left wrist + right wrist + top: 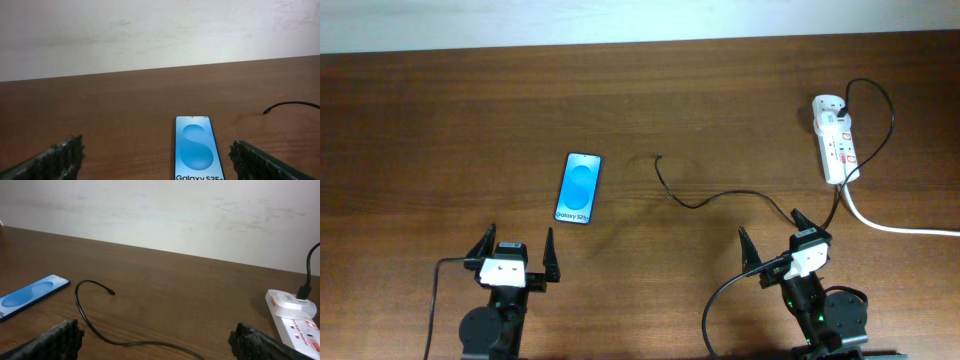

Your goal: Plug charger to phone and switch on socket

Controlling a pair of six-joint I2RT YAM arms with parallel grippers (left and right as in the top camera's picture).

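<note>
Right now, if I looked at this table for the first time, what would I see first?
The phone pops out first: its bright blue screen glows on the dark brown table, left of the middle. Next comes the thin black charger squiggling across the middle, its tip lying apart from the phone. At the far right sits the white socket with its thick white cord.

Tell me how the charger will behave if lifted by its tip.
Probably floppy: the charger is thin and lies in loose curves. Likely light, so its tip may swing. Its far end looks plugged into the socket, which may tug back.
</note>
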